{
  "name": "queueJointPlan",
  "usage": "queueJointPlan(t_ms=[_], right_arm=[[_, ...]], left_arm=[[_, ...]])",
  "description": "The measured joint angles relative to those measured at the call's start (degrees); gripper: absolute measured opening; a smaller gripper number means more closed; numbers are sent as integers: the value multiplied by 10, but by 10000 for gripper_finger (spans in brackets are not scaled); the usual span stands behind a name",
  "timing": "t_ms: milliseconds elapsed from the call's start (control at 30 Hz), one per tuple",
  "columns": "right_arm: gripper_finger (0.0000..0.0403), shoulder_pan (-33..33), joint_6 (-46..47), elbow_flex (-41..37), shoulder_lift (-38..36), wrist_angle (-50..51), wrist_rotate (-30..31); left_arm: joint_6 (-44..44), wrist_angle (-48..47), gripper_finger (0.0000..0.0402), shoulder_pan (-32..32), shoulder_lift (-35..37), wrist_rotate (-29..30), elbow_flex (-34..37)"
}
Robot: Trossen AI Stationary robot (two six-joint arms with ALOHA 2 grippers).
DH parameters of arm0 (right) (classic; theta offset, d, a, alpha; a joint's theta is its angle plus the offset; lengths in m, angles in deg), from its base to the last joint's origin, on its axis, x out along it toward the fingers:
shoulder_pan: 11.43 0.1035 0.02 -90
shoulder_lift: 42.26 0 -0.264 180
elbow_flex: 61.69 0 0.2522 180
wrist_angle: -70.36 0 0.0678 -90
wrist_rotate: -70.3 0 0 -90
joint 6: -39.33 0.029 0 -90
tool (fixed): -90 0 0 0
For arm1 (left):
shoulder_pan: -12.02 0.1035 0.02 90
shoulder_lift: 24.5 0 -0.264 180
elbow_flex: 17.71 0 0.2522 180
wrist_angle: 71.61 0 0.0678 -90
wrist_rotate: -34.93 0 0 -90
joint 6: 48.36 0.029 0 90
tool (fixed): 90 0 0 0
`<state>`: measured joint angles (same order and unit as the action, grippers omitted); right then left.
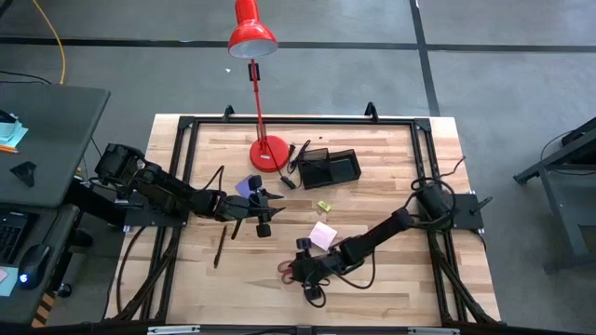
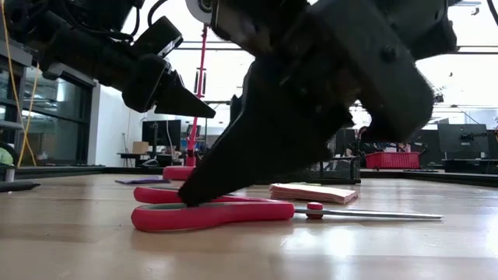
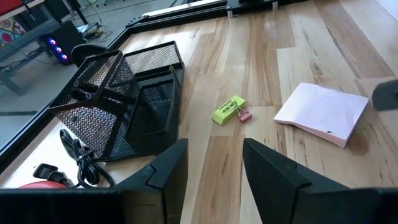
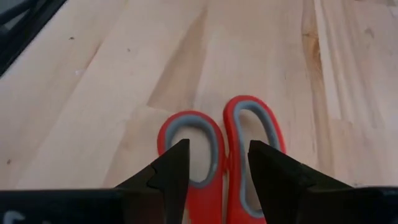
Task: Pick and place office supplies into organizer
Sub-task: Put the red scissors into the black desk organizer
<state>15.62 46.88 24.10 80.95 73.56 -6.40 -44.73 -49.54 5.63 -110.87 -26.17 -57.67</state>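
Right gripper tilts down, jaws apart over scissors.

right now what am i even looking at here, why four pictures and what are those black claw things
This is a robot with two dark arms working at a wooden table. Each arm ends in a two-finger claw, called a gripper.

One picture looks straight down from above. One sits at table-top height. The other two come from cameras on each arm's wrist, looking out past its own fingers.

On the table are red-handled scissors, a pink note pad, a purple pad, a small yellow piece, a dark pen, a black mesh organizer and a red desk lamp.

The right gripper is open, its fingers down at the scissors' handle loops, not yet closed on them. The left gripper is open and holds nothing, facing the organizer.
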Motion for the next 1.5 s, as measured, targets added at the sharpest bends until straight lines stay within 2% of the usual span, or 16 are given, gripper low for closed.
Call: queueJointPlan(t_ms=[533, 667, 900, 1200, 1500], right_arm=[[145, -4, 27, 1, 6, 23, 10], [109, -4, 27, 1, 6, 26, 13], [12, -10, 29, 1, 3, 26, 1], [5, -18, 11, -1, -5, 9, -20], [3, -15, -12, -1, -28, 9, 0]], left_arm=[[-5, 1, 145, 0, 0, -13, 0], [-5, 1, 145, 0, 0, -13, 0], [-5, 0, 145, 0, 0, -13, 0], [-5, 0, 145, 0, 0, -13, 0], [-7, 0, 145, 0, 0, -13, 0]])
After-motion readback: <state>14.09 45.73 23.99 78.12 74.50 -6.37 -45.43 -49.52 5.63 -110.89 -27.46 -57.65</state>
